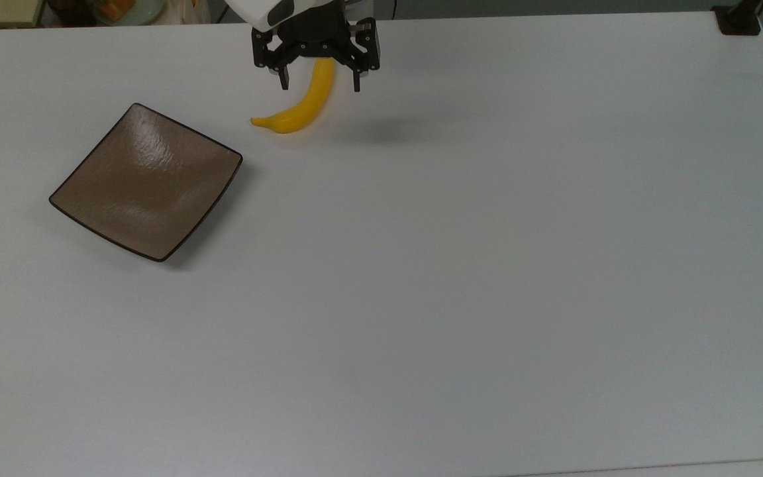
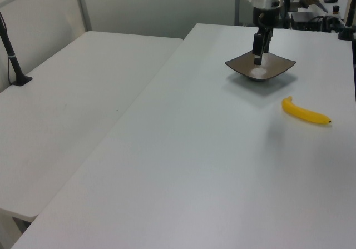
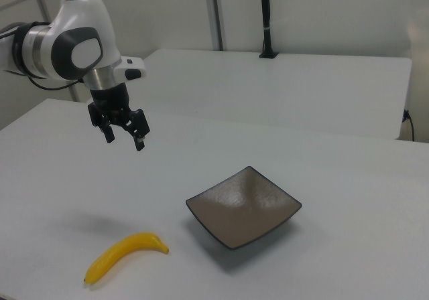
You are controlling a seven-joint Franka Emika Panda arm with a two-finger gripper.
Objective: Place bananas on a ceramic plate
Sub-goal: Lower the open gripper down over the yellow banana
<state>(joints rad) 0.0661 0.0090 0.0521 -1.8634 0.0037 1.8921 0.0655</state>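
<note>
A plain white bench (image 1: 487, 278) carries the yellow banana (image 3: 125, 254), lying close beside the square brown ceramic plate (image 3: 242, 206). The end effector (image 3: 123, 135) hangs above it, spread wide and holding nothing. A second white bench (image 3: 281, 89) stands behind.

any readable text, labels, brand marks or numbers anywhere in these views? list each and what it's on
None. No readable text stands on the banana, the ceramic plate, the gripper or the white table. The clutter beyond the table's far edge in the top view shows no legible marks either.
</note>
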